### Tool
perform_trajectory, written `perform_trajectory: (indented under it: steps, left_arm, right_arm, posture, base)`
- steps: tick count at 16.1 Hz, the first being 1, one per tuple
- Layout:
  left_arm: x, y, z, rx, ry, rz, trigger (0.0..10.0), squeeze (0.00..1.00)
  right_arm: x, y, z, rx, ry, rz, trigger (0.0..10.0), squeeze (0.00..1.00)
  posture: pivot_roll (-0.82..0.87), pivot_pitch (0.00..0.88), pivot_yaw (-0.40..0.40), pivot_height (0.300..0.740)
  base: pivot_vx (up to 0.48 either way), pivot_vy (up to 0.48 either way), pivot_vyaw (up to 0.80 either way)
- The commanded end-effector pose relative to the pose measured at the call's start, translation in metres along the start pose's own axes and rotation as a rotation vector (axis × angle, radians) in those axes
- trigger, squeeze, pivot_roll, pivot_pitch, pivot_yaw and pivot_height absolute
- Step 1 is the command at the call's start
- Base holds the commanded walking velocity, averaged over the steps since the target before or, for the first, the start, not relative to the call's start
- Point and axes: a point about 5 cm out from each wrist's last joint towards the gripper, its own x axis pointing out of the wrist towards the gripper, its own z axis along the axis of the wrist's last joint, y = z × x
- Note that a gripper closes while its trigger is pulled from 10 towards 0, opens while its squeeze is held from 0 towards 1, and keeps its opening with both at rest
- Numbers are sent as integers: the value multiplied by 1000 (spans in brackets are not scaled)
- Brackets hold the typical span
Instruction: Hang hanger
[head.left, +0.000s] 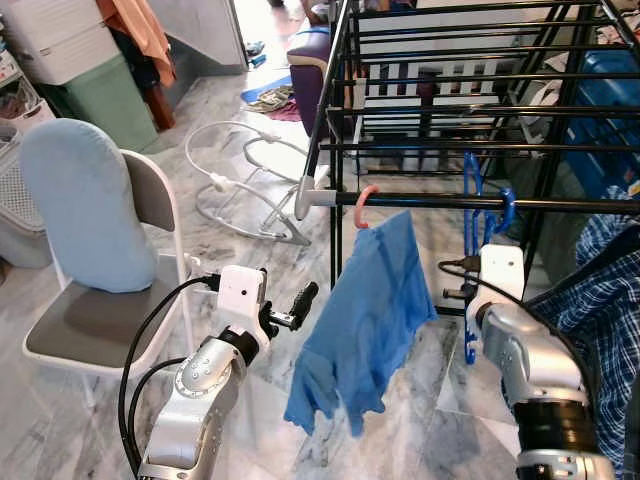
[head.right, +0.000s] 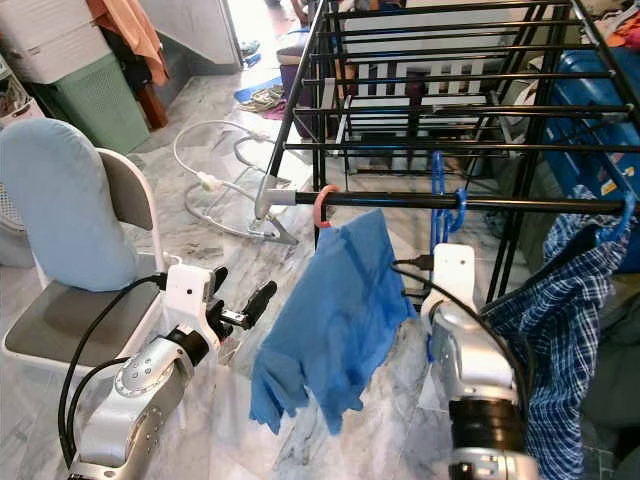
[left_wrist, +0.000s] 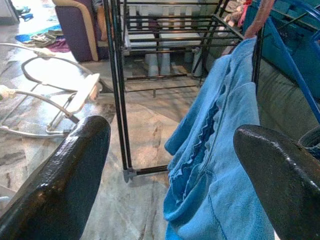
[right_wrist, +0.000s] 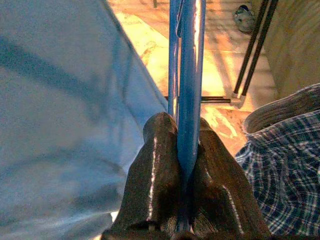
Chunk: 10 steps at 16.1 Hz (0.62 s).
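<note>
A blue hanger (head.left: 472, 200) hangs by its hook over the front rail (head.left: 560, 204) of a black drying rack (head.left: 450, 146). My right gripper (right_wrist: 177, 131) is shut on the blue hanger (right_wrist: 188, 75), its fingers pinching the thin bar below the rail. To its left a blue garment (head.left: 365, 310) hangs from a pink hanger (head.left: 364, 205) on the same rail. My left gripper (head.right: 240, 290) stands open at the garment's left, empty, and looks past the garment (left_wrist: 220, 165) at the rack's legs.
A plaid shirt (head.right: 560, 310) hangs at the rack's right end. A folding chair (head.left: 95, 325) with a light blue cushion (head.left: 85, 200) stands at my left. A white tubular frame (head.left: 240, 180) lies on the marble floor, with a purple sofa (head.left: 310, 70) behind it.
</note>
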Motion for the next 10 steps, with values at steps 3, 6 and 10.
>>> perform_trajectory:
  steps: [3,6,10]
  left_arm:
    - [-1,1,1,12,3,-4,10000,0]
    - [-1,1,1,13,8,-5,10000,0]
    - [0,0,0,19,15,-16,10000,0]
  right_arm:
    - [5,0,8,8,17,-1,10000,0]
    - [9,1,9,-9,28,10,10000,0]
    - [19,12,12,-71,47,54,10000,0]
  posture:
    - [-117,48,111,740]
    - [-117,45,109,740]
    - [-116,37,108,740]
  base:
    - [0,0,0]
    - [0,0,0]
    - [0,0,0]
